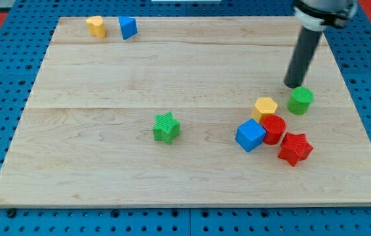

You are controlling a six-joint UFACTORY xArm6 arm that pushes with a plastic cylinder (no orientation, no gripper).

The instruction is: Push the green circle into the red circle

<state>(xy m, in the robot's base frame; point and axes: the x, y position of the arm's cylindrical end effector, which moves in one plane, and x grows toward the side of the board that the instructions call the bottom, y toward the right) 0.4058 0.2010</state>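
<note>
The green circle stands on the wooden board at the view's right. My tip is just above it in the view, touching or almost touching its top-left edge. The red circle lies a short way down and to the left of the green circle, with a small gap between them. The red circle touches a blue cube on its left and sits just below a yellow hexagon.
A red star lies right below the red circle. A green star sits mid-board. A yellow block and a blue block stand at the top left. The wooden board rests on a blue pegboard.
</note>
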